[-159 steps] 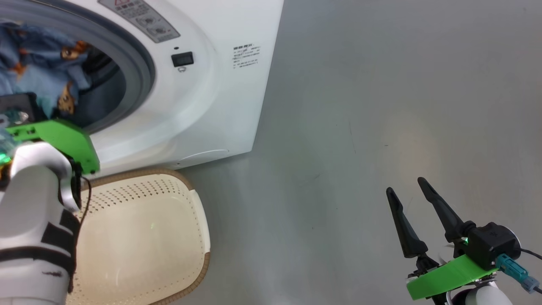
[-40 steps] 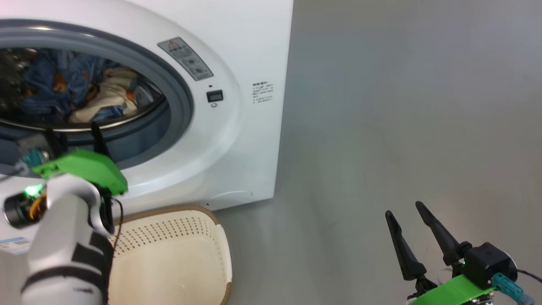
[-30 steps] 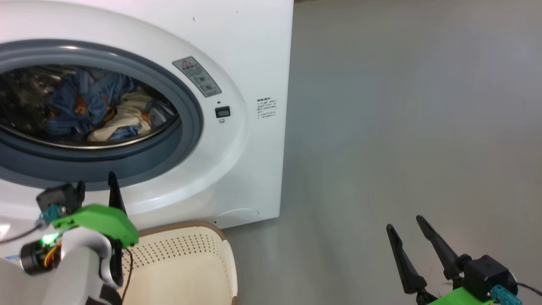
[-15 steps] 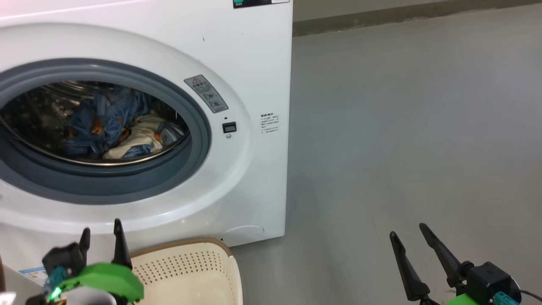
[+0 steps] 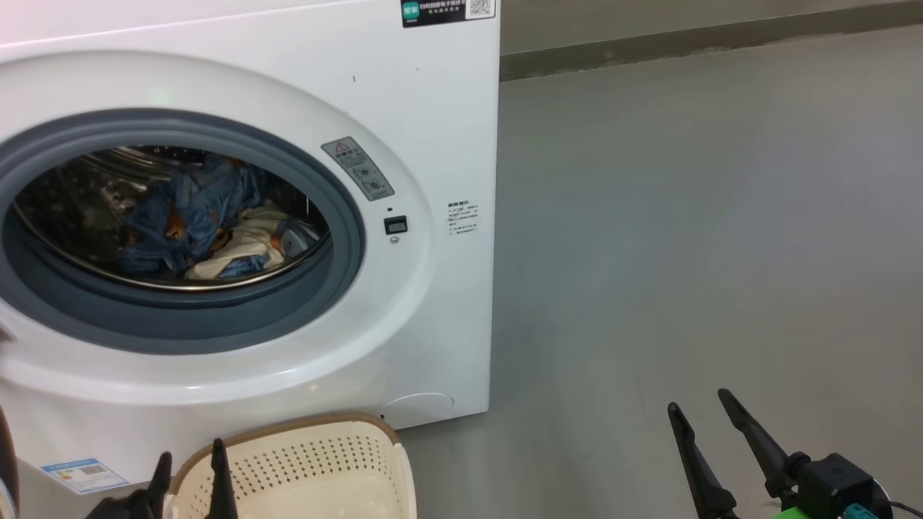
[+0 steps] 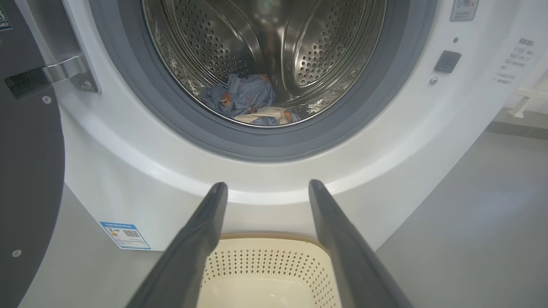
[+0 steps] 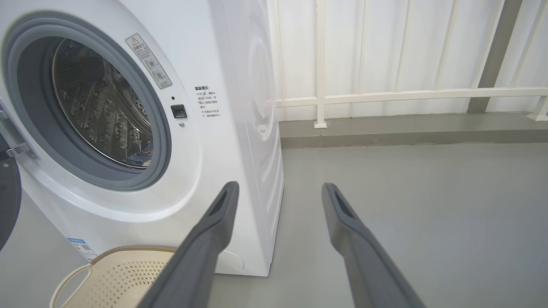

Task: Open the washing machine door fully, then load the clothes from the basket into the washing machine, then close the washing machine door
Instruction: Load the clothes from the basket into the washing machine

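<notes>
Head view: a black QR-code sticker [image 5: 447, 11] tops the big white front-loading washing machine [image 5: 447, 303]. Blue and cream clothes [image 5: 202, 227] lie in its drum, and the cream perforated basket [image 5: 324, 454] stands at its foot. Left wrist view: left pincer [image 6: 267, 185] gapes empty; dark door [image 6: 25, 179] swung aside. Right wrist view: right pincer [image 7: 280, 185] gapes empty, white railing [image 7: 406, 93] beyond.

I'm counting one washing machine [image 5: 433, 108], one washing machine door [image 6: 25, 171] and one basket [image 5: 317, 450]. The clothes [image 5: 195, 223] are lying bunched in the one drum [image 6: 325, 42]: at least one blue piece and one cream piece, though I'm not making out the exact number. Two grippers are showing, the left gripper [image 6: 267, 185] and the right gripper [image 5: 699, 401], each carrying two fingers [image 7: 205, 239].
</notes>
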{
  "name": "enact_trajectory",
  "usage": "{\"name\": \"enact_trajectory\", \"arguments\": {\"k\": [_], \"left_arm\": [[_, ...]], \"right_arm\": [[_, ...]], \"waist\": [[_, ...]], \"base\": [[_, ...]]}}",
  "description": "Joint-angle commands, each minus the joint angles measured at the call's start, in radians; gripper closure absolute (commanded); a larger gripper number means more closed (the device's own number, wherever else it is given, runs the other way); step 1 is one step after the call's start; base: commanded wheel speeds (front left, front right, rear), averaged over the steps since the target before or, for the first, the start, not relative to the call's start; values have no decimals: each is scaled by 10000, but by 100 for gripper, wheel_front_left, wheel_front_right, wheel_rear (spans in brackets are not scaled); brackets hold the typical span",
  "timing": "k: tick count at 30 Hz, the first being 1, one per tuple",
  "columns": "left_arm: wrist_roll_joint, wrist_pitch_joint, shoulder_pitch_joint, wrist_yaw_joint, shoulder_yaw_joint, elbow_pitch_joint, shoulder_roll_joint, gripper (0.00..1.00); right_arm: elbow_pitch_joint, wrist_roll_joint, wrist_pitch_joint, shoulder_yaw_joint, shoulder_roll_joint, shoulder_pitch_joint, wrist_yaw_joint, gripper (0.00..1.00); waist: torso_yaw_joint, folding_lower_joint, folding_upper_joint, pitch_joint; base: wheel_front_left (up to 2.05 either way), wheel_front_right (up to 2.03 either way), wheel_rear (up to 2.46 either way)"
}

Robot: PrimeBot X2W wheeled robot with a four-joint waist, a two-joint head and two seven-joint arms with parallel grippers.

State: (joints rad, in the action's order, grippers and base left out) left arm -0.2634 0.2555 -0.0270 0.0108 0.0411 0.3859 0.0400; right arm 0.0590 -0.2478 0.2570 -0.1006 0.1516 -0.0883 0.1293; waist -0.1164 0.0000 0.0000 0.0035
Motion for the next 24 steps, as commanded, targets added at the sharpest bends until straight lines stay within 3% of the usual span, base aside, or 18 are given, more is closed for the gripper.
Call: {"name": "enact_trajectory", "arguments": {"k": [1,12,24], "left_arm": [[-54,62,-46,-78,268,-349,106,0],[-362,63,1002,-379,1,-1444,104,0],[-432,63,1705,-170,109,-2313,103,0]], "right_arm": [[-250,35,48,-181,118,77,14,0],[-280,122,48,-45,161,-30,14,0],[-292,123,48,-67,248,-26,14,0]], "waist": [[16,0,0,-15],[372,0,0,-135],[534,0,0,-355]], "base": [[0,0,0],[0,0,0],[0,0,0]]}}
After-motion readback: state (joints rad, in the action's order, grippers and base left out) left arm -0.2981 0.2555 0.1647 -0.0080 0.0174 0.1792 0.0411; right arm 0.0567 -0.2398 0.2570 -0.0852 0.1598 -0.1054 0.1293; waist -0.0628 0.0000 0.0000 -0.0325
